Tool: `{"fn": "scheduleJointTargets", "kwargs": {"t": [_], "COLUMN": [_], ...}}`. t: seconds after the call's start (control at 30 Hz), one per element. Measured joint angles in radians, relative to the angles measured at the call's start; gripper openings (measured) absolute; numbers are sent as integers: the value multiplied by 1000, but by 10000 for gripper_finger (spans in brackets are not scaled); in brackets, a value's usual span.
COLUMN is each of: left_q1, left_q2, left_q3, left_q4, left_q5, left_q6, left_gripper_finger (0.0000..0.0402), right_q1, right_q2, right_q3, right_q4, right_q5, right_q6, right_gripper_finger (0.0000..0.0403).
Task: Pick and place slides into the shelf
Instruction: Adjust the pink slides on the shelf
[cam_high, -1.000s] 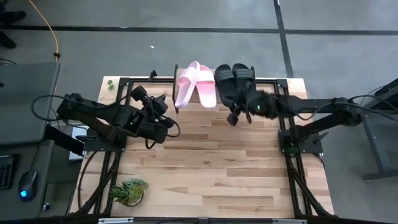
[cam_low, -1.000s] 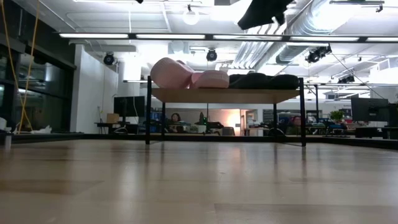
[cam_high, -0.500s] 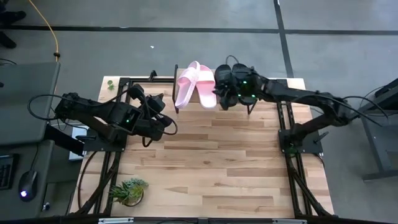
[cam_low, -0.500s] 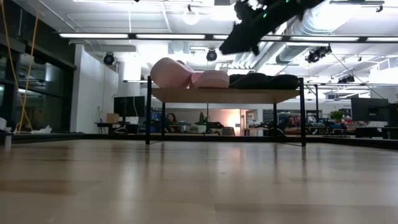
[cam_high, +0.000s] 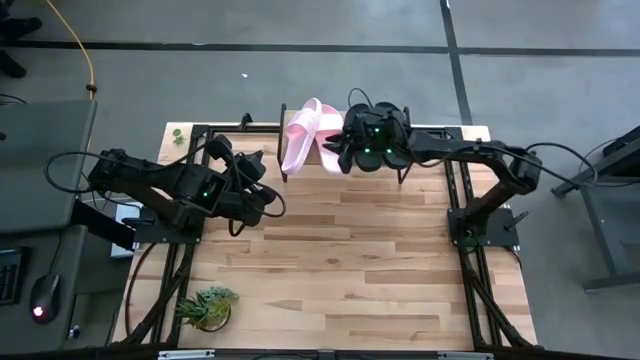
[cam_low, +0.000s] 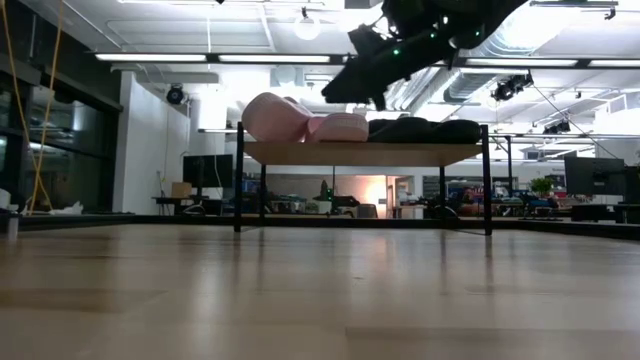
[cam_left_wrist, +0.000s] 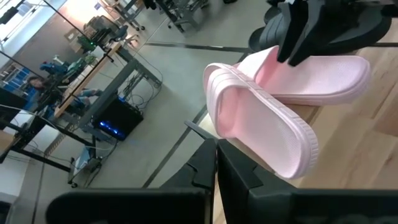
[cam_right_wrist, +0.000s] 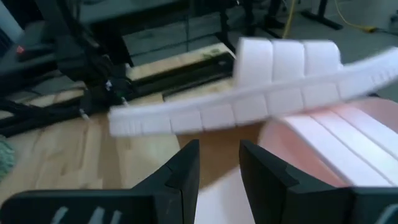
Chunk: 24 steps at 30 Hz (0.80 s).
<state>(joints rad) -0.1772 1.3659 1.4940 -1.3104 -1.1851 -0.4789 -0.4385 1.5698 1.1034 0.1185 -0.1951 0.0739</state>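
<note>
On top of the shelf (cam_high: 400, 150), at the far edge of the table (cam_high: 340, 270), all four slides sit in a row: the two pink slides (cam_high: 312, 135) toward the left arm's side, one of them tipped up on its edge against the other, and the two black slides (cam_high: 392, 128) beside them toward the right arm's side. From table height the pink pair shows as a rounded hump on the wooden top, with the black pair lying flatter next to it. Just above the seam between the pink and black pairs hovers the right gripper (cam_high: 335, 152), its fingers standing a little apart with nothing between them; its wrist camera looks down on the pink straps close below. To my eye the placing is finished and the step in hand is tidying. The next move would call for a gentle nudge or a regrip on the tilted pink slide to lay it flat without shoving its neighbour off the shelf. Well back over the table's left side, the left gripper (cam_high: 262, 172) waits, clamped fully shut and empty. A small potted plant (cam_high: 207, 305) stands at the near left corner.
</note>
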Motion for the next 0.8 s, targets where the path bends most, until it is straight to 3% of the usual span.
{"fn": "scheduleJointTargets", "kwargs": {"t": [0.43,0.57,0.8], "left_q1": [0,0,0], "left_q2": [0,1,1], "left_q3": [0,0,0], "left_q4": [4,5,1], "left_q5": [8,8,21], "left_q6": [0,0,1], "left_gripper_finger": [5,5,5], "right_q1": [-27,-29,-24], "right_q2": [55,69,142], "right_q3": [3,67,268], "right_q4": [140,123,-104], "right_q5": [-25,-31,-37], "right_q6": [56,57,26], "right_gripper_finger": [103,103,103]}}
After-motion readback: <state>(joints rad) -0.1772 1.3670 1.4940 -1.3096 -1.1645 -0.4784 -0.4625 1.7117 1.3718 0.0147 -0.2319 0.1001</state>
